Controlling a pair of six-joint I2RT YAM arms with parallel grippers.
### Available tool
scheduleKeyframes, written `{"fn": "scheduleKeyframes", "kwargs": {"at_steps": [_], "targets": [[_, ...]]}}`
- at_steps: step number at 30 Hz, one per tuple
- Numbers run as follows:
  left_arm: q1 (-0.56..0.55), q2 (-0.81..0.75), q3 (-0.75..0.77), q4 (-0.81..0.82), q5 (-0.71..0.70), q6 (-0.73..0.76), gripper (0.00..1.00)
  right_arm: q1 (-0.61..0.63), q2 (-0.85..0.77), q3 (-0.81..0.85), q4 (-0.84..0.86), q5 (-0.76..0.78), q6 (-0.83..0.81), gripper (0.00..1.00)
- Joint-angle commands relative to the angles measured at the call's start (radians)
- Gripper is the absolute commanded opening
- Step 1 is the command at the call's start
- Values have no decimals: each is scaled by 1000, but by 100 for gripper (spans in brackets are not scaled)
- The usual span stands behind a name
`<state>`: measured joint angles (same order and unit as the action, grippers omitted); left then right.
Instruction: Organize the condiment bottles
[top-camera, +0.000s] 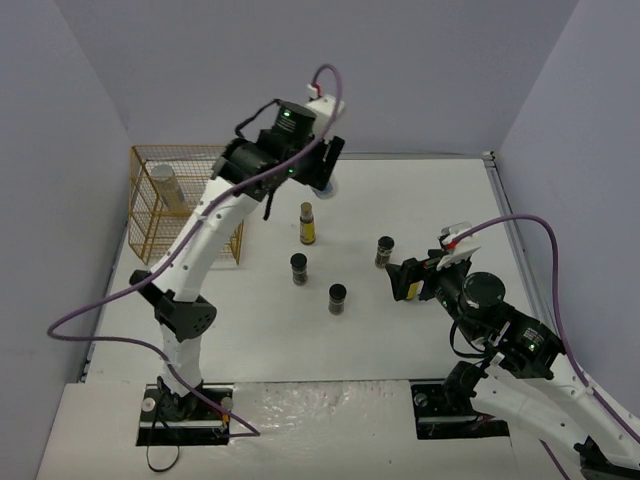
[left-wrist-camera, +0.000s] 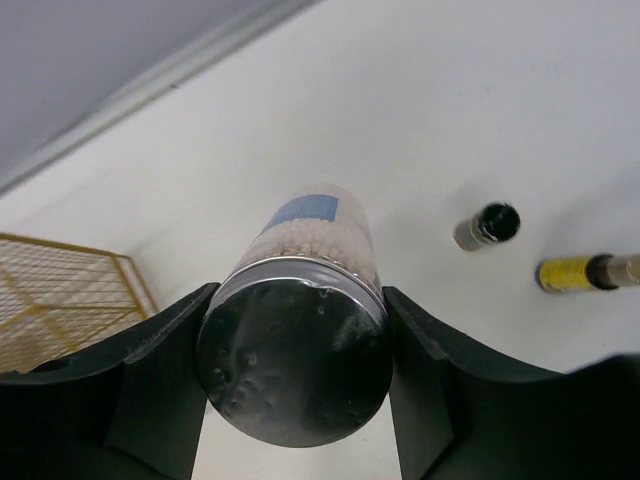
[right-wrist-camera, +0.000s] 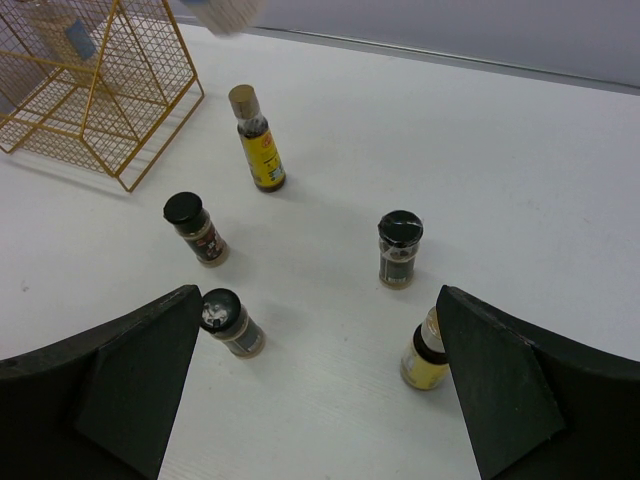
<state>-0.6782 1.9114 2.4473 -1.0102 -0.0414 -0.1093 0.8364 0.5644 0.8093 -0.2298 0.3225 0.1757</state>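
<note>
our left gripper (left-wrist-camera: 298, 305) pinches the pale jar (left-wrist-camera: 312, 225) at its silver lid. the smooth round wall could slip or tilt the jar in a fast swing. to the hand's left, the wire basket (left-wrist-camera: 60, 290) rim could catch the jar's base. beyond it, the table edge (left-wrist-camera: 150, 85) limits room. our right gripper (right-wrist-camera: 320, 385) hangs spread, holding nothing.

Pale jar (right-wrist-camera: 225, 12) cut off by top edge, right wrist view; blurry.
</note>
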Motion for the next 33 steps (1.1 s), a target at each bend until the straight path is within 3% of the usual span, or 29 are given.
{"fn": "scheduleKeyframes", "kwargs": {"at_steps": [1,6,13,19,26,33], "targets": [[193,-123,39,-30,-136,21,1,-8,-1,4,55,21,-2,100],[397,-117,45,-19,-123,32,1,-8,10,2,55,20,-2,100],[586,-84,8,69,-97,54,1,-8,22,-5,56,9,-1,100],[640,-44,10,96,-56,49,0,-8,30,-5,56,7,-1,100],[651,-46,-86,189,-35,36,0,-8,32,-13,60,9,5,100],[652,-27,-89,195,-2,32,0,-7,43,-16,60,10,4,100]]}}
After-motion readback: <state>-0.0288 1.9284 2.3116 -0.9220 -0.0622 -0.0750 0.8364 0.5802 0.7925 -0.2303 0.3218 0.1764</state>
